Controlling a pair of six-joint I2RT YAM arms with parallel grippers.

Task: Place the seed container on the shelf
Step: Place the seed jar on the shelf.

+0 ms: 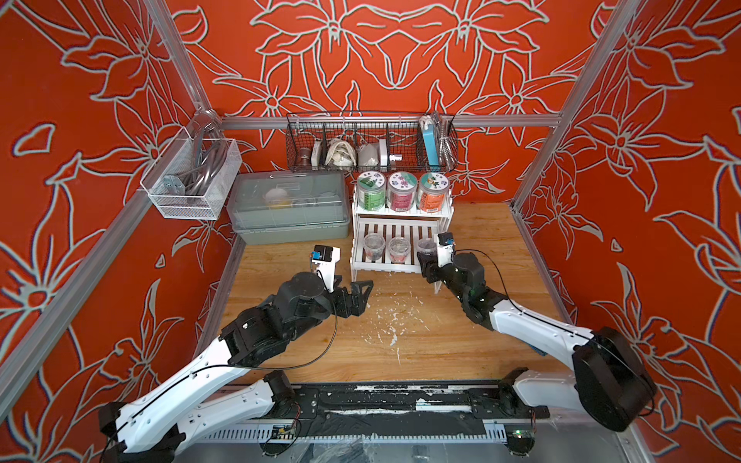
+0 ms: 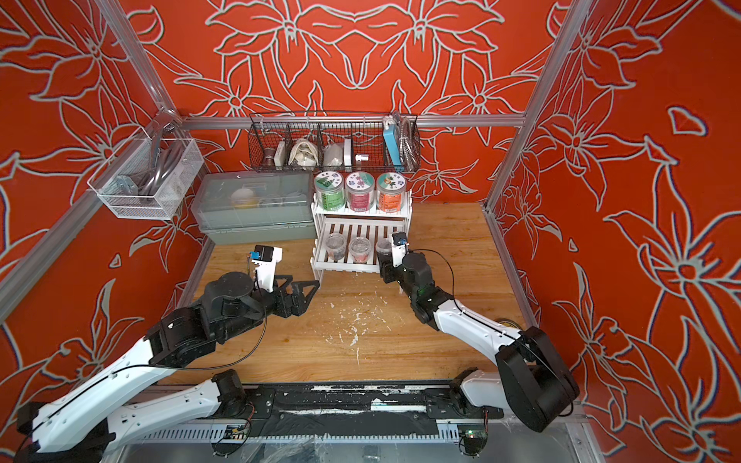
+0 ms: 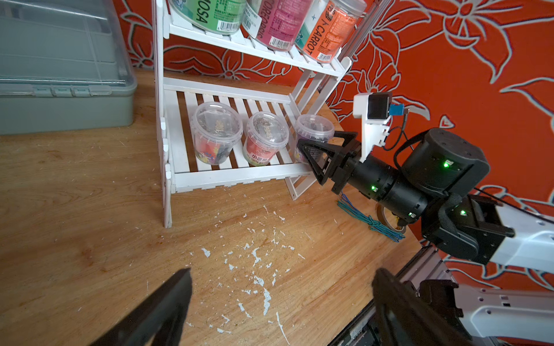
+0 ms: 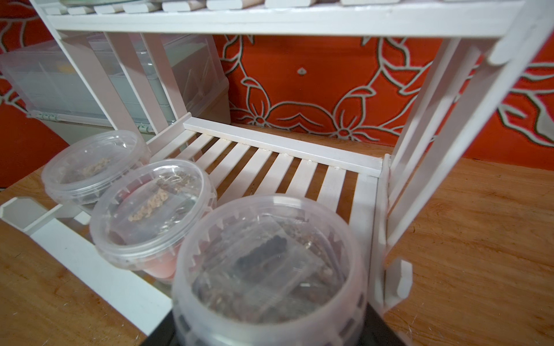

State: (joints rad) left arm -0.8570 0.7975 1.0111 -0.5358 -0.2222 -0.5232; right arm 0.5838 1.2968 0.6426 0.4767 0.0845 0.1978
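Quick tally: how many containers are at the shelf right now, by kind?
Tall labelled jars: 3, top tier.
Small clear tubs: 3, at the lower tier; the right gripper grips the rightmost tub.
Total: 6.

Bare shelf slats (image 4: 269, 167) behind seed container (image 4: 263, 269)

Both top views are looking down from high over the front edge, facing the back wall, taking in the whole table (image 1: 441, 352) and both arms, and they're sharing nearly the same scene. Left wrist cam is looking low across the table toward the shelf (image 3: 233, 177) and the right gripper (image 3: 317, 143), mid-range. Right wrist cam is sitting very close, with the seed container (image 4: 263, 269) filling its near field, facing through the shelf's lower tier. Both wrist views are sharing that tier.
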